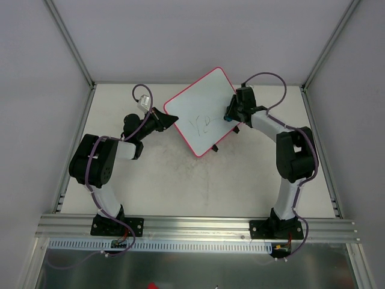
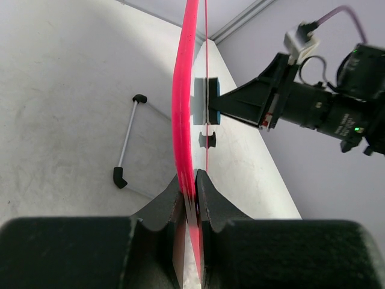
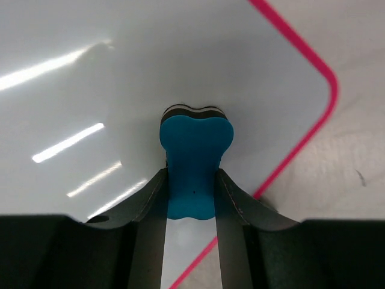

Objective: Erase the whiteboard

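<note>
**Q:** What stands at the left of the overhead view?
**A:** The left gripper [image 1: 170, 120], its fingers clamped on the pink rim of the whiteboard [image 1: 207, 99]. The left wrist view shows that rim pinched between them.

**Q:** Where is the board?
**A:** Upper centre of the frame, turned cornerwise over the table [image 1: 180, 186], with dark marks [image 1: 201, 124] near its middle.

**Q:** And at the right?
**A:** The right gripper [image 1: 230, 114] grasps a blue eraser [image 3: 194, 162], whose felt end meets the white face near a rounded corner.

the eraser [image 3: 195, 162] touches the whiteboard [image 1: 201, 114] near its right edge.
</note>
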`<action>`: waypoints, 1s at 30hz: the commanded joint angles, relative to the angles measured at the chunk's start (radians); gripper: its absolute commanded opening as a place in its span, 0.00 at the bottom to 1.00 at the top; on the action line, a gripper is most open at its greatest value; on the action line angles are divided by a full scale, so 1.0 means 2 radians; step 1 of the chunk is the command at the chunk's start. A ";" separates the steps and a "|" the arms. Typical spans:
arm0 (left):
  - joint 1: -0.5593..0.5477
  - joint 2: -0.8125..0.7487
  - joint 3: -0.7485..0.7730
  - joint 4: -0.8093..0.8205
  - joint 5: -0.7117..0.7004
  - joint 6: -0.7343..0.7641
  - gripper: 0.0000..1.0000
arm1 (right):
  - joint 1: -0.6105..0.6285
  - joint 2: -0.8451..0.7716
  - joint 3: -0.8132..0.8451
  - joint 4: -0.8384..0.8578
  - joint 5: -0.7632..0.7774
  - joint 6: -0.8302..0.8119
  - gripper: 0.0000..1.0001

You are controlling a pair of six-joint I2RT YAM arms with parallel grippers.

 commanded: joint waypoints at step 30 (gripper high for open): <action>-0.007 0.005 0.001 -0.017 0.031 0.053 0.00 | 0.176 -0.053 -0.092 0.152 -0.066 -0.170 0.01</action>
